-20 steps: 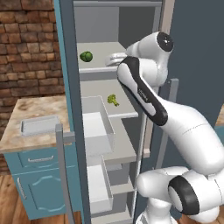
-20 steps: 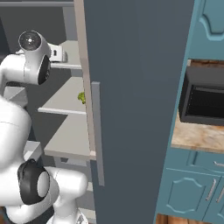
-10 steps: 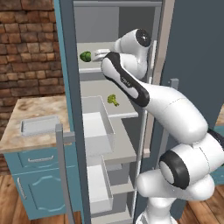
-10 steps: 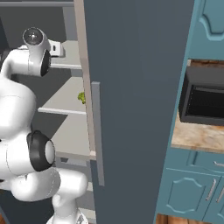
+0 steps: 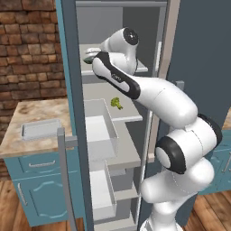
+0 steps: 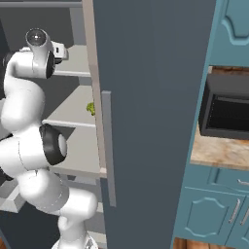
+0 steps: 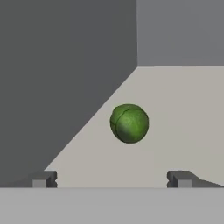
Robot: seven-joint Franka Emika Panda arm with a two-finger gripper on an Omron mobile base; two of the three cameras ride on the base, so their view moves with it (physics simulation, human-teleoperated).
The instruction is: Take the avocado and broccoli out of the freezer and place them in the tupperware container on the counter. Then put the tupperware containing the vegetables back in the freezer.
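Observation:
The avocado (image 7: 129, 123), a smooth dark green ball, lies on the light grey upper shelf of the freezer (image 5: 68, 90). It is ahead of my gripper (image 7: 111, 179) and apart from it. The gripper is open and holds nothing, with one dark fingertip (image 7: 43, 179) low on each side of the hand view. In the left base view the gripper (image 5: 89, 54) reaches over the left part of that shelf. The broccoli (image 5: 116, 103) sits one shelf lower, also seen as broccoli (image 6: 90, 108) past the door edge. The tupperware container (image 5: 40, 129) rests on the counter (image 5: 27, 113), left of the freezer.
The open freezer door (image 6: 151, 97) with its bar handle (image 6: 108, 146) stands to the left of the arm. White door bins (image 5: 97, 131) jut out below the shelves. A brick wall (image 5: 27, 54) rises behind the counter. A microwave (image 6: 226, 112) sits on a counter at far right.
The arm has swung left along the upper shelf, bringing the hand to where the avocado lay in plain sight before. The gripper stays open. The broccoli and tupperware have not moved.

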